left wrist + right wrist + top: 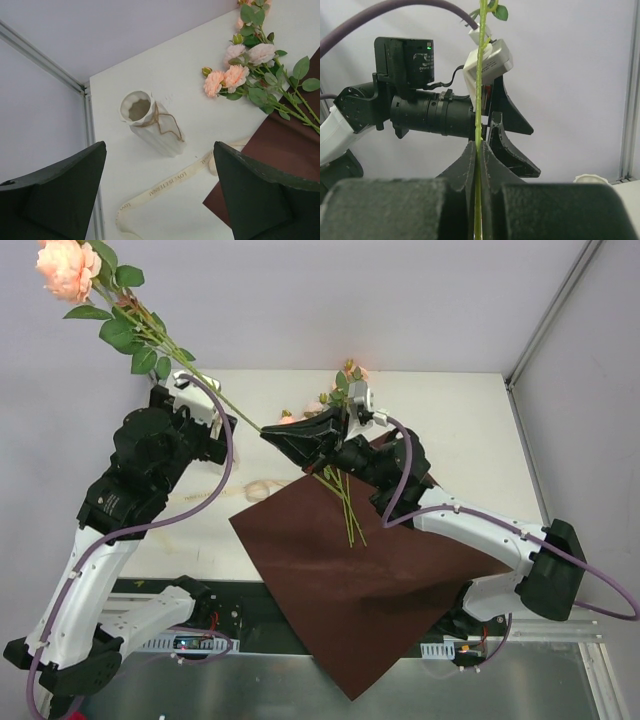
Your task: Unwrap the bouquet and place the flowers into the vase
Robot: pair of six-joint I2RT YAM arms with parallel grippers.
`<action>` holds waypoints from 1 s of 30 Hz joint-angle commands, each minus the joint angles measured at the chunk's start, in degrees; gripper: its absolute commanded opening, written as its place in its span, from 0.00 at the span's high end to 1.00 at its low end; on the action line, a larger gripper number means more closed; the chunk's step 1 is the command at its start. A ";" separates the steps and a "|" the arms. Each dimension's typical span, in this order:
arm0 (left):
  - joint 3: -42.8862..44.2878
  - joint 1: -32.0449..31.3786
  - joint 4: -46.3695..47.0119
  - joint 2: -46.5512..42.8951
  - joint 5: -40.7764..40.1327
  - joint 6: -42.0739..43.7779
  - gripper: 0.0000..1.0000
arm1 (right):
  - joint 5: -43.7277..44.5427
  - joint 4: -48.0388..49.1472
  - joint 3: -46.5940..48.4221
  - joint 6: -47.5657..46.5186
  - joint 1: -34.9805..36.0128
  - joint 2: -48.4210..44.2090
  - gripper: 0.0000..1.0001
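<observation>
Top view: white bench [470, 430] is carrying everything.

Dark red paper [350, 580] is lying flat and unfolded. It is running from mid-bench toward 6 o'clock and hanging past the near edge.

Left arm [110, 500] is rising at 9 o'clock. Right arm [480, 530] is reaching in from 4 o'clock toward centre.

One flower [150, 335] is being held up off the bench. Its peach bloom [68, 268] is sitting at 11 o'clock, and the leafy stem is slanting down toward centre.

Right fingers [465, 170] are pressed together, pinching this stem low down. In the right wrist view the stem is running straight up from 6 to 12 o'clock.

Left fingers [60, 190] are spread wide with nothing between them. Cannot tell from the top view whether they are touching the stem that is passing close by.

Remaining flowers [245, 75] are lying on the bench at 1 o'clock in the left wrist view. Blooms are resting on bare bench, and the stems are trailing onto the paper.

Vase [150, 122] is standing upright just left of centre in the left wrist view. It is framed below the gap of the left fingers and well apart from the lying blooms. In the top view it is hidden.

Cream ribbon [170, 182] is lying loose and untied near the vase base, running toward 7 o'clock.
</observation>
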 commanded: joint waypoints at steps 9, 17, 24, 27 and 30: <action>4.67 0.44 -0.51 1.16 2.89 -1.04 0.12 | -1.47 -2.24 3.93 2.26 2.80 5.75 1.00; 5.11 -0.44 -5.17 4.24 0.96 -1.22 0.14 | 1.95 -3.39 8.16 1.82 3.94 10.50 1.00; 4.14 -1.32 -5.70 5.12 0.34 -1.30 0.14 | 4.33 -3.39 10.53 1.65 3.94 12.61 1.00; 4.23 -1.41 -5.79 5.21 0.87 -1.31 0.14 | 4.59 -3.39 10.53 1.56 3.77 12.78 1.00; 4.14 -1.58 -5.88 5.21 1.75 -1.22 0.14 | 4.68 -3.12 10.62 1.65 3.68 12.87 1.00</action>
